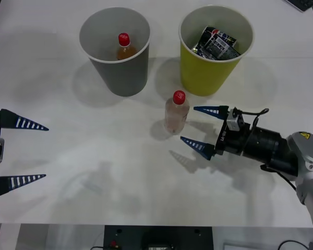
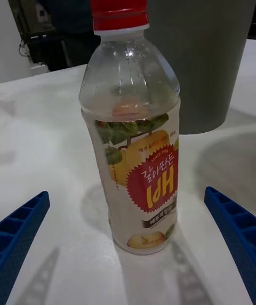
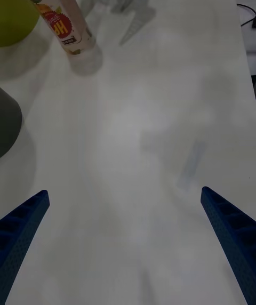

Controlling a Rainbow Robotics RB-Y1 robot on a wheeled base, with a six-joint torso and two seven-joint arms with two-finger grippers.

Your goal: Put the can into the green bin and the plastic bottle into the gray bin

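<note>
On the white table (image 1: 68, 172), just left of our right gripper (image 1: 197, 126), stands the plastic bottle (image 1: 176, 113), upright and untouched; our blue fingers (image 2: 234, 230) are spread wide, aimed at it, holding nothing. Beyond it, the gray bin (image 1: 117, 52) on the far left holds a red-capped bottle of orange liquid (image 1: 125, 48), and the green bin (image 1: 211, 70) on the far right holds the can (image 1: 217, 44). Our left gripper (image 1: 28, 152) waits at the near left edge, wide open and empty.
</note>
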